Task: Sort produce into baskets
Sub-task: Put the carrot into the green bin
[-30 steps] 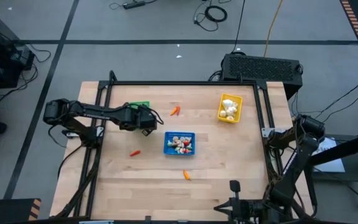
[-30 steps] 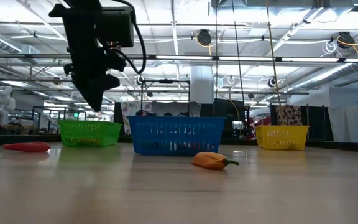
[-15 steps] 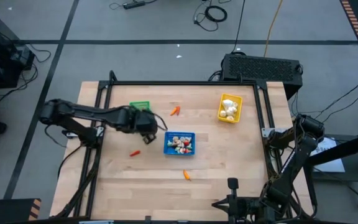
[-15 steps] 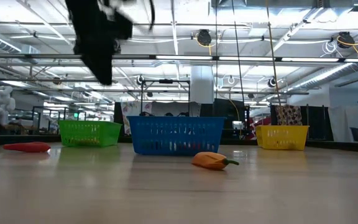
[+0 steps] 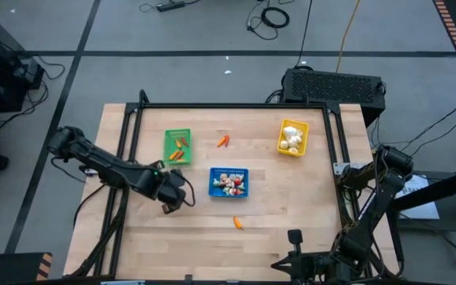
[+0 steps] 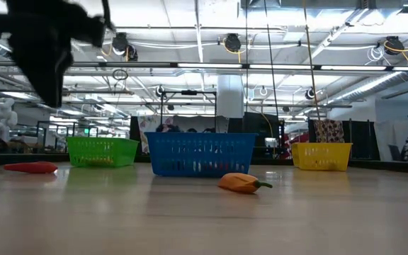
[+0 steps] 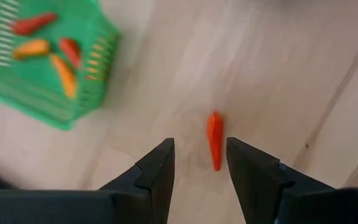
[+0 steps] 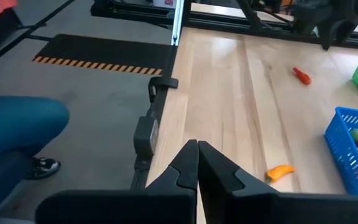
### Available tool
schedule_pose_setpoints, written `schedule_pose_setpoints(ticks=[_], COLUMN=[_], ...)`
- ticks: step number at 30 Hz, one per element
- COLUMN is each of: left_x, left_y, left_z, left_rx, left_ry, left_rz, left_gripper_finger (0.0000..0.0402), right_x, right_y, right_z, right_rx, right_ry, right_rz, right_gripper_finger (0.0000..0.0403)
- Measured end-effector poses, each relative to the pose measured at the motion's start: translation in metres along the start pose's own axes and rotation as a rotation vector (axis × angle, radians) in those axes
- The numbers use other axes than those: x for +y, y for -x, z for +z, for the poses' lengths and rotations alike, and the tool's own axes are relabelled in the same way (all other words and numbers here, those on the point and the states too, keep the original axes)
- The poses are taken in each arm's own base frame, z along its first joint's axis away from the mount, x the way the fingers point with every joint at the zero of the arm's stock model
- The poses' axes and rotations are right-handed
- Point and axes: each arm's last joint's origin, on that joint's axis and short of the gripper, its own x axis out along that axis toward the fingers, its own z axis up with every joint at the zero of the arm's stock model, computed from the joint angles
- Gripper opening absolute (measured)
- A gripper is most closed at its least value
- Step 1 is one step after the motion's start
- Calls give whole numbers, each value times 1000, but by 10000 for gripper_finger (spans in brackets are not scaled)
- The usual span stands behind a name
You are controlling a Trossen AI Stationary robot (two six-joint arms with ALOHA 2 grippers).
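Observation:
My left gripper (image 7: 199, 143) is open and hangs above a slim red-orange piece (image 7: 214, 140) that lies flat on the table; in the left wrist view the piece shows between the two fingers. In the high view the gripper (image 5: 170, 204) covers that piece. The low view shows the piece (image 6: 30, 167) on the table, with the gripper (image 6: 48, 67) well above it. The green basket (image 5: 177, 146) holds several orange and red pieces. The blue basket (image 5: 229, 181) holds mixed red and white bits. The yellow basket (image 5: 292, 136) holds white bulbs. My right gripper (image 8: 197, 149) is shut and waits at the table's near edge (image 5: 295, 236).
One orange piece (image 5: 223, 141) lies between the green and yellow baskets. Another (image 5: 237, 222) lies in front of the blue basket. A black frame (image 5: 236, 106) runs along the table's far edge and sides. A person's leg (image 8: 17, 124) shows beside the table in the right wrist view.
My left gripper has gone from over the green basket toward the table's near edge and a little left, and now hangs above the red-orange piece. The green basket and its contents now show uncovered. The loose pieces have stayed where they were.

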Motion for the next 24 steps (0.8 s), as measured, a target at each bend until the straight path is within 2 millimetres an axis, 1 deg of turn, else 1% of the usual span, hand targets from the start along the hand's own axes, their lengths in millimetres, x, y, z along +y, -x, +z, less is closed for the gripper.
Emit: schedule_pose_setpoints(ticks=[4, 9, 15, 21, 24], left_x=[-4, -4, -2, -3, -4], left_y=[-24, -47, -60, -73, -78], left_z=[-8, -18, -26, -30, -31], left_rx=[19, 45, 67, 27, 11], left_ry=[-22, -42, -50, -41, -32], left_rz=[-67, -84, -90, -127, -142], left_gripper_finger=[153, 153, 153, 153, 153], right_x=[-1, -3, -8, -12, -12], right_y=[-1, -3, -8, -12, -13], right_z=[0, 2, 4, 6, 6], right_rx=[2, 6, 11, 12, 23], right_ry=[22, 59, 88, 81, 78], right_rz=[2, -4, -20, -33, -14], right_gripper_finger=[0, 0, 0, 0, 0])
